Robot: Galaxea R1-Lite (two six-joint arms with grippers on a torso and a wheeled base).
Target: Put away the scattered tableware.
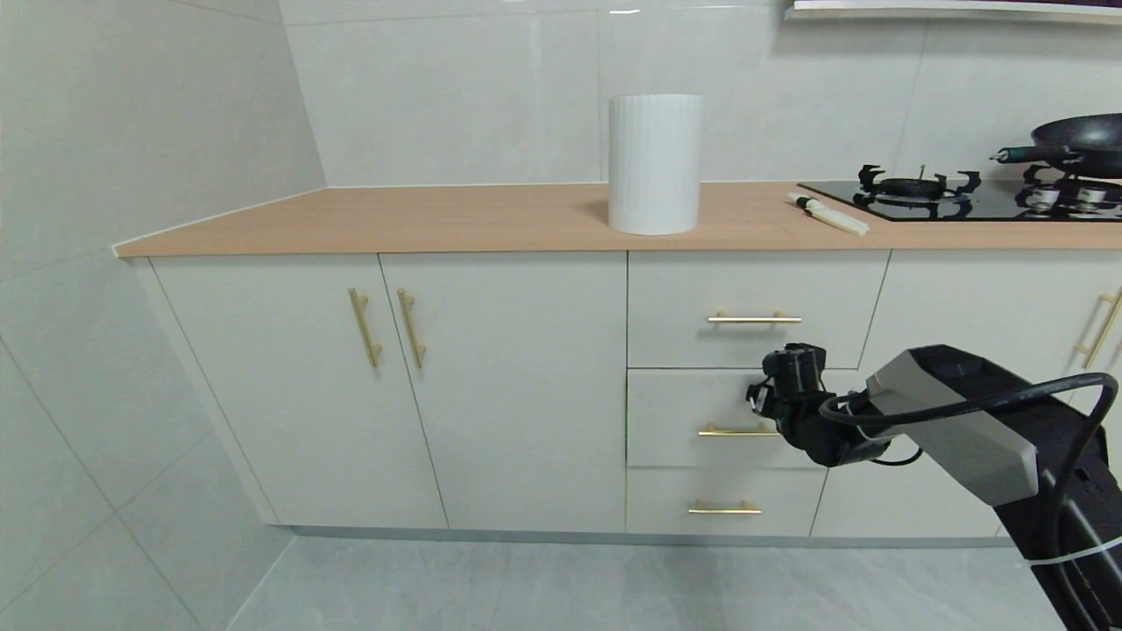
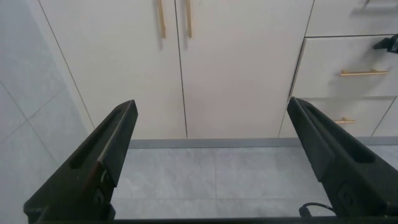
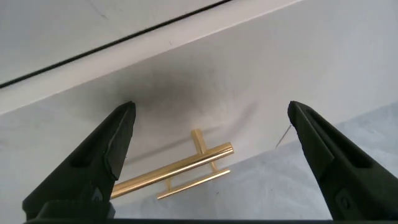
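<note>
A cream-handled utensil (image 1: 828, 213) lies on the wooden countertop (image 1: 438, 219), left of the stove. A tall white ribbed holder (image 1: 655, 164) stands mid-counter. Below it is a stack of three drawers with gold handles. My right gripper (image 1: 759, 399) hangs in front of the middle drawer (image 1: 684, 412), just above its handle (image 1: 734, 430). In the right wrist view the right gripper (image 3: 211, 115) is open, and the gold handle (image 3: 180, 168) lies between and beyond its fingers, untouched. My left gripper (image 2: 211, 106) is open and holds nothing, low over the floor and facing the cabinet doors (image 2: 236, 68).
A black gas hob (image 1: 964, 197) with a frying pan (image 1: 1074, 140) sits at the counter's right end. Double cabinet doors (image 1: 386, 386) with gold handles are left of the drawers. A tiled wall closes the left side, and grey floor tiles (image 1: 526, 587) lie in front.
</note>
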